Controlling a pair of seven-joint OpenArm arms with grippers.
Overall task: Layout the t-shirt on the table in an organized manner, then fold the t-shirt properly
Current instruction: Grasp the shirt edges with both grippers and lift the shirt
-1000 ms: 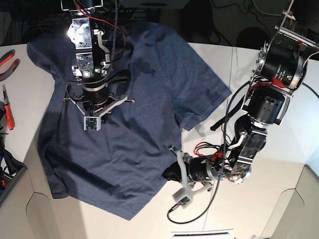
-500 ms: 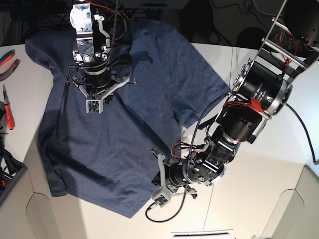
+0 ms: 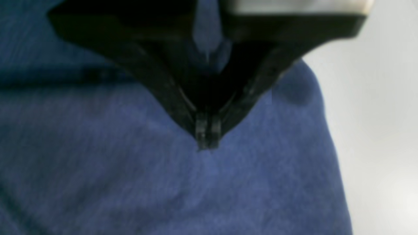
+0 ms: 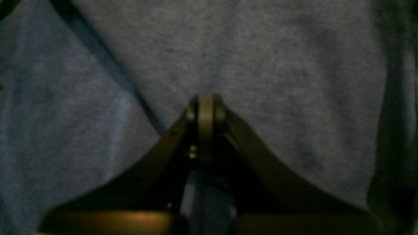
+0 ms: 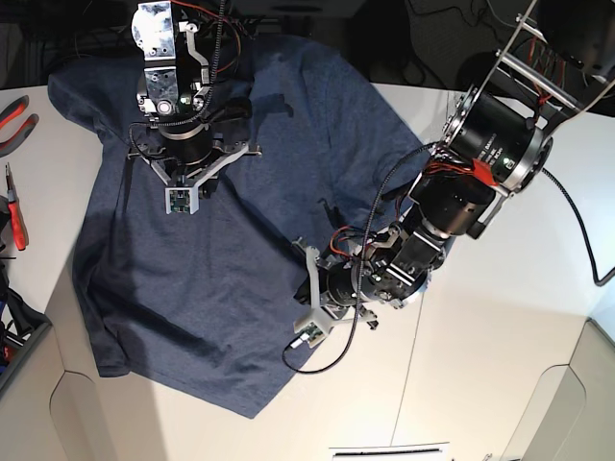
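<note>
Both claws are closed and empty: the left gripper [image 3: 206, 143] presses on and the right gripper [image 4: 205, 104] hovers over the heathered navy-blue cloth t-shirt [image 5: 221, 259]. The shirt lies spread across the smooth white table [image 5: 500, 384]. Smoothing wrinkles outward from the shirt's middle seems wise before folding.

**Shirt spread across the table, an arm over each side**

The t-shirt [image 5: 211, 269] lies on the table [image 5: 500, 365]. The right gripper [image 5: 183, 182] sits above its upper left; the left gripper [image 5: 309, 288] on its right edge. Pliers [image 5: 14, 125] lie left of it.
</note>
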